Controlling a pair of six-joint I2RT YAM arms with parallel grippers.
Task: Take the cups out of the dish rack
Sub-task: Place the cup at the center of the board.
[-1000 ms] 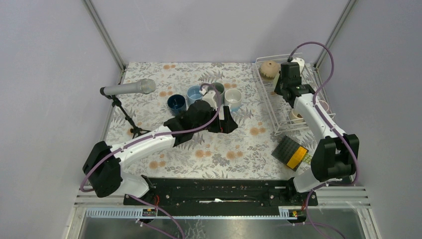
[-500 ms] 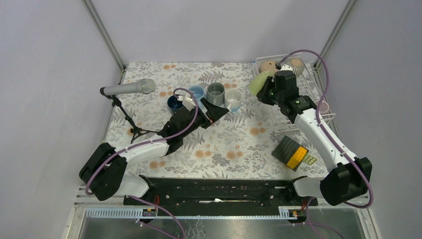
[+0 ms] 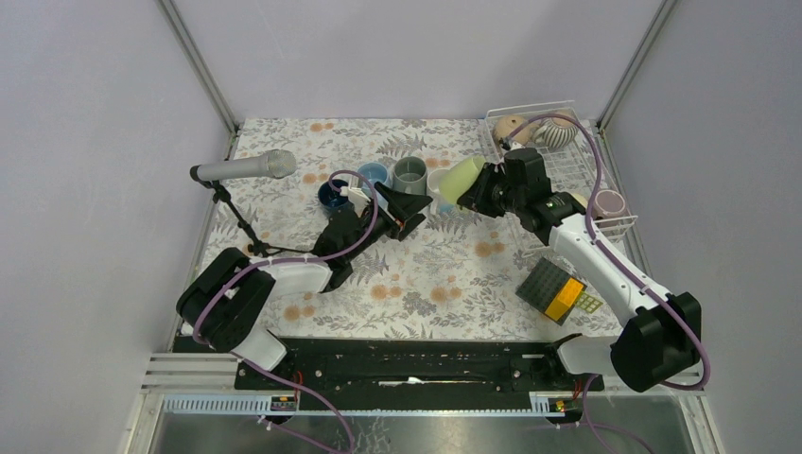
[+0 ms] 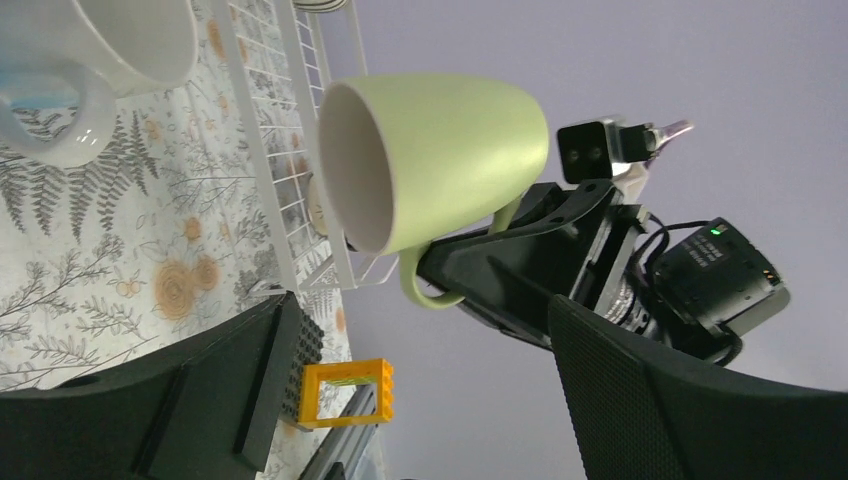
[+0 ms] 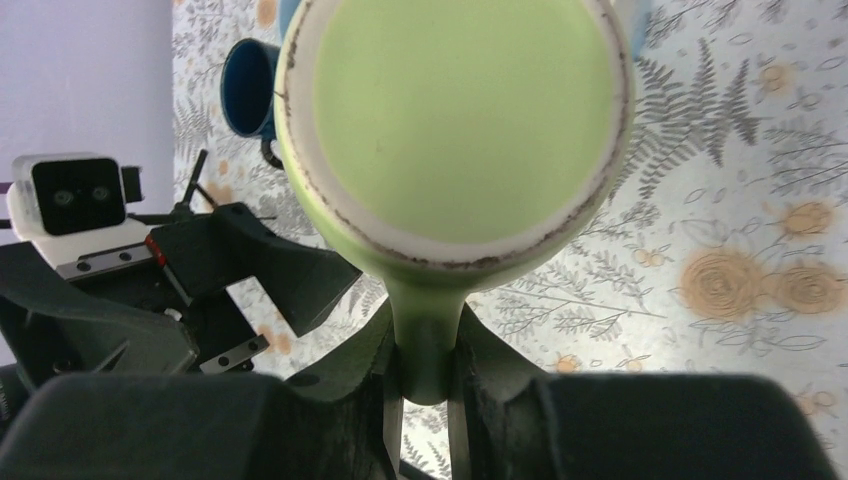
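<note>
My right gripper is shut on the handle of a green cup, held on its side in the air just left of the white wire dish rack. In the right wrist view the handle sits pinched between the fingers, with the cup's base facing the camera. On the table stand a dark blue cup, a light blue cup, a grey cup and a white cup. My left gripper is open and empty, facing the green cup.
The rack holds a tan cup, a striped cup and a pink cup. A black-and-orange pad lies in front of the rack. A microphone on a stand is at the left.
My right gripper has carried the green cup out of the rack and leftwards over the table. The left arm has moved slightly towards the row of cups, its gripper still open.
</note>
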